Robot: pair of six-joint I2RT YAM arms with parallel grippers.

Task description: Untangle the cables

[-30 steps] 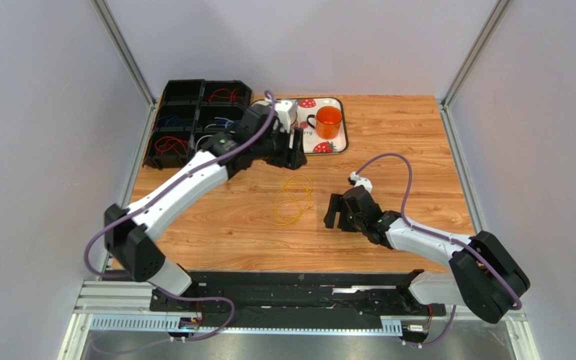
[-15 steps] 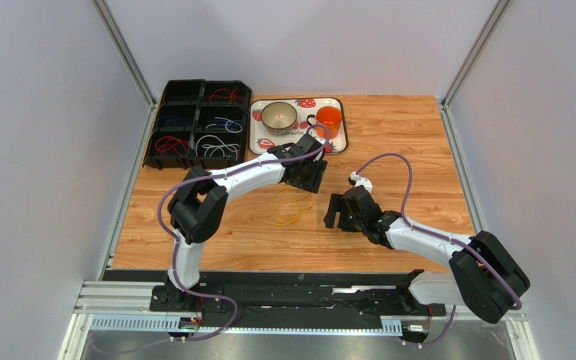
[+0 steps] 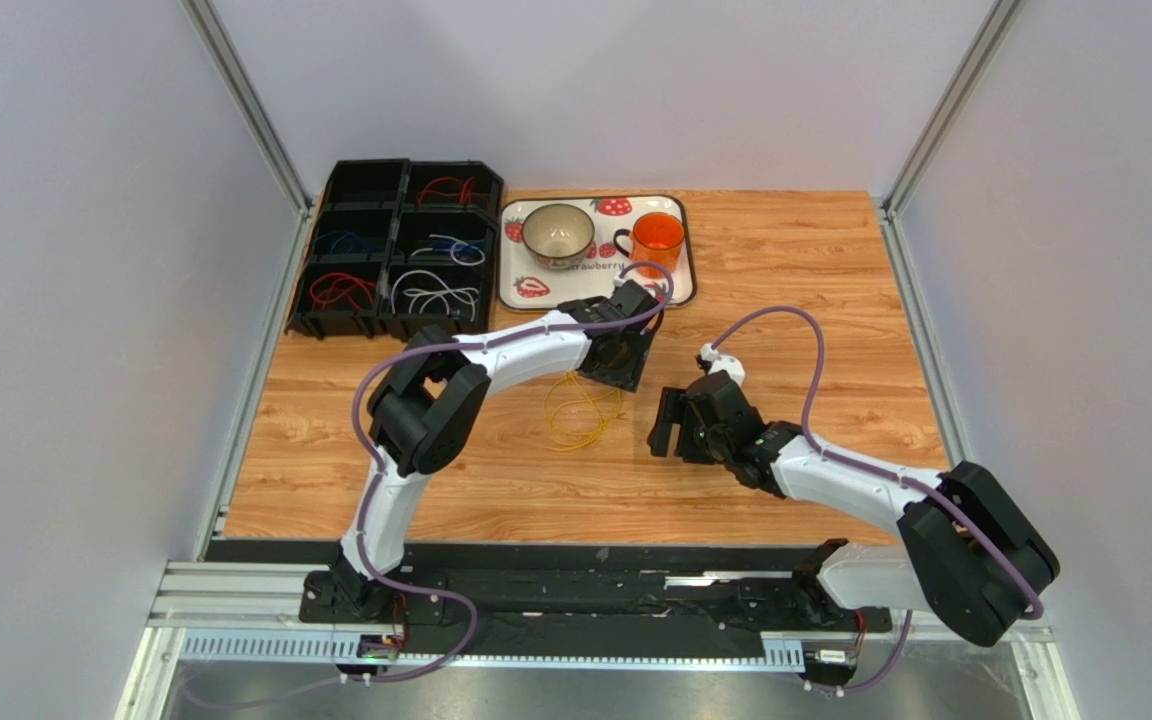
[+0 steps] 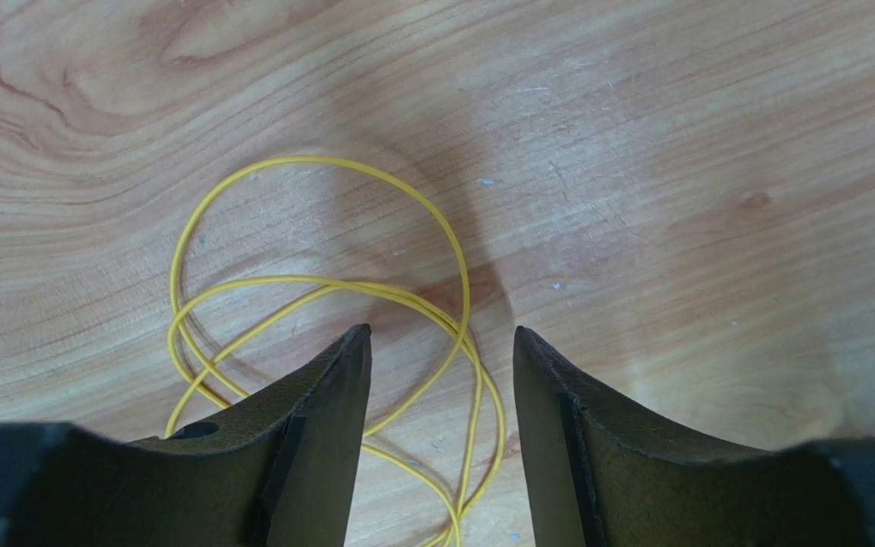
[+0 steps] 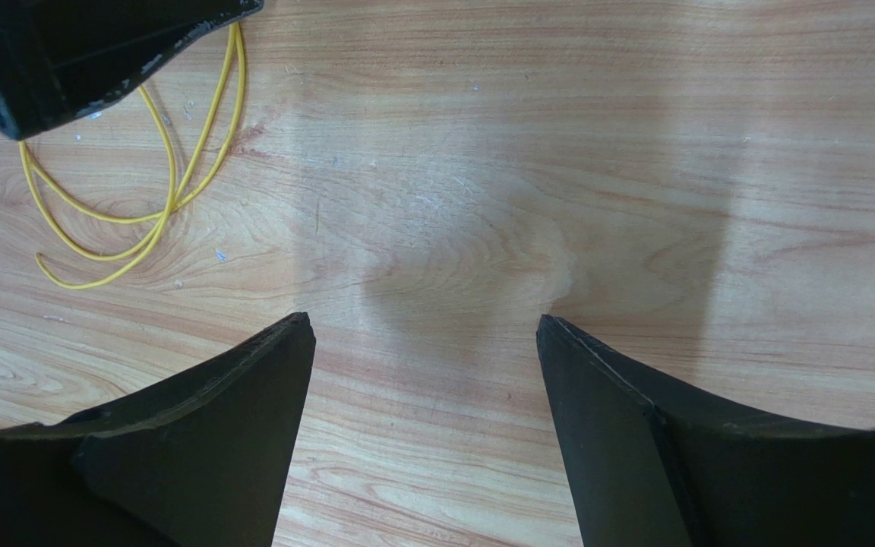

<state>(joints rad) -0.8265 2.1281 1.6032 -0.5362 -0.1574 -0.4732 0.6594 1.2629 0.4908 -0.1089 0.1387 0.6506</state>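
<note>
Both are seen open and empty: left end effector (image 4: pixel 440 333) over thin looped yellow cables (image 4: pixel 317 161) on grained wooden bench (image 4: pixel 693 171), right end effector (image 5: pixel 424 321) near.

Tabletop (image 4: pixel 693 137): wood grain, smooth, low satin sheen, a few pale specks
Yellow cable (image 4: pixel 294 279): thin, smooth plastic-looking sheath, slight gloss
Left claw (image 4: pixel 440 336), right claw (image 5: pixel 422 325): matt black plastic, finely grainy faces; pale scuffs on the left claw's edge
Bins (image 3: pixel 391 210): matt black plastic
Tray (image 3: pixel 687 270): glossy, printed
Cup (image 3: pixel 659 240): translucent orange plastic
Bowl (image 3: pixel 557 230): glazed look
Left arm shell (image 3: pixel 530 353): glossy white plastic
Frame rail (image 3: pixel 244 98): matt grey metal
</note>
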